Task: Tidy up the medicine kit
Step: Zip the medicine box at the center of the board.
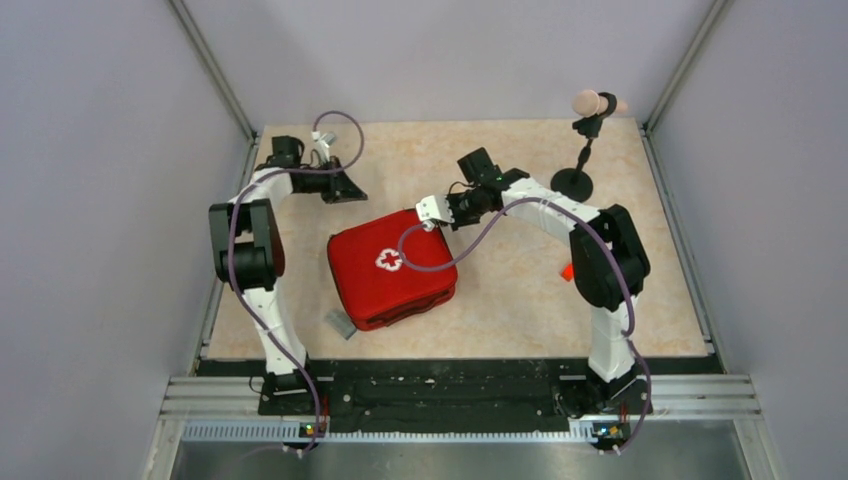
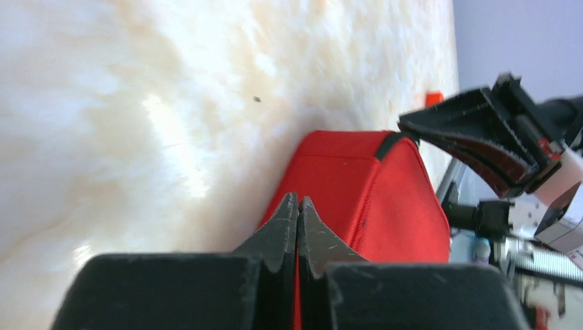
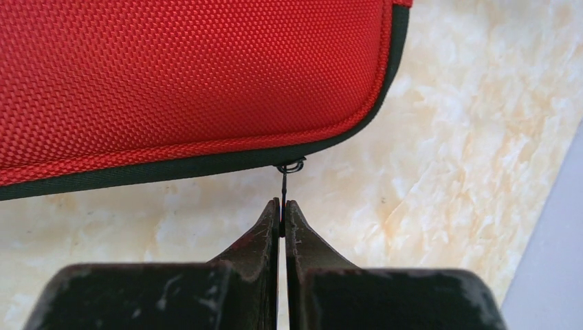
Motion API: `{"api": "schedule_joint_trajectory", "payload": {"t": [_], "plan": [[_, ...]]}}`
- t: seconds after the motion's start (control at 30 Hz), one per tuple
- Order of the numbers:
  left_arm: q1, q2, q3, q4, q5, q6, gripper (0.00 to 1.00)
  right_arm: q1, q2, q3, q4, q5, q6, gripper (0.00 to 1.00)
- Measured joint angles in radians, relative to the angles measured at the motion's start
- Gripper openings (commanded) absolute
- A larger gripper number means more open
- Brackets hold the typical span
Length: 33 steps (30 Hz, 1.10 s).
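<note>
Right gripper (image 3: 282,206) has its two black fingers pressed together on the thin dark zipper pull (image 3: 284,180), which hangs from a small metal ring on the black edging of the medicine kit (image 3: 185,75); the tips sit just off the pouch's rounded corner, over the table (image 3: 440,137). Seen from above, the kit lies flat near the table's middle, angled, its white cross emblem (image 1: 389,260) facing up, with this gripper at its far corner. Its fabric is a coarse red weave, soft-sided, rectangular with rounded corners, and bound in smooth black trim. The tabletop is glossy, cream-and-tan marbled. Left gripper (image 2: 298,203) is fully closed on nothing, its scuffed black pointed fingers meeting tip to tip, aimed at the kit's near red side, apart from it. A small grey piece (image 1: 340,323) lies just beside the kit's front corner.
</note>
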<state>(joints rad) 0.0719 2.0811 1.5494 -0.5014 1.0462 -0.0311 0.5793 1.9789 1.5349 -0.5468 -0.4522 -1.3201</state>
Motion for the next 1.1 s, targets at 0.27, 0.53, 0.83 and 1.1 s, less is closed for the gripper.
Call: {"api": "schedule_joint_trajectory", "payload": {"t": [0.27,0.53,0.83,1.1], "plan": [[0.033,-0.029,-0.061,0.237,-0.005,-0.203,0.74,-0.003,-0.001,-0.003,-0.015,0.006,0.008,0.0],[-0.078,0.043,0.093,0.29,0.081,-0.124,0.96,-0.006,0.019,0.027,0.0,0.004,0.034,0.0],[-0.229,0.169,0.179,0.087,0.128,0.105,0.92,-0.008,0.138,0.182,0.021,-0.003,0.034,0.0],[-0.243,0.226,0.244,-0.12,0.146,0.327,0.56,-0.008,0.177,0.233,0.027,-0.014,0.034,0.0]]}}
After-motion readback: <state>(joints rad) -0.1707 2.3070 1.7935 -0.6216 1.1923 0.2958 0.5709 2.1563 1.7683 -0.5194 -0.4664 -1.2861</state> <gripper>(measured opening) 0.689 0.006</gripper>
